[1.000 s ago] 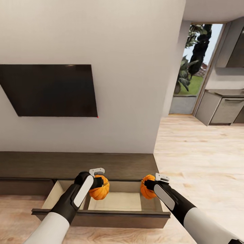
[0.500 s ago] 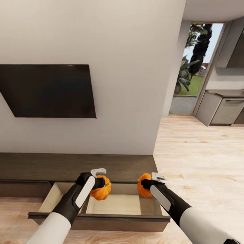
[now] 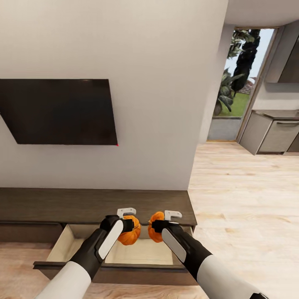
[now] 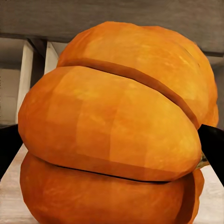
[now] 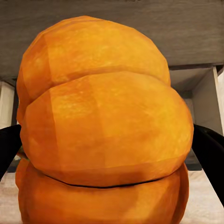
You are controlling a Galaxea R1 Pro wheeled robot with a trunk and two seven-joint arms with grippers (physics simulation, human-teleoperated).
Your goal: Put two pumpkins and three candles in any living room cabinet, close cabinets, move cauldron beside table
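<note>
Two orange ribbed pumpkins hang side by side over the open drawer [image 3: 74, 238] of the long dark brown cabinet [image 3: 83, 203]. My left gripper [image 3: 129, 228] is shut on the left pumpkin [image 3: 130, 236], which looms large in the left wrist view [image 4: 116, 135]. My right gripper [image 3: 154, 227] is shut on the right pumpkin [image 3: 155, 226], close up in the right wrist view [image 5: 102, 135]. The two pumpkins are a small gap apart above the drawer's pale beige floor. The candles, cauldron and table are out of view.
A black TV [image 3: 58, 111] hangs on the white wall above the cabinet. The drawer's dark front [image 3: 112, 272] juts toward me over the light wood floor [image 3: 245, 195]. To the right, grey kitchen cabinets [image 3: 272, 133] and a glass door [image 3: 238, 83] stand further back.
Both arms have drawn inward over the drawer: the right pumpkin moved left from the drawer's right end toward the middle, and the left pumpkin shifted slightly right. Both grips hold.
</note>
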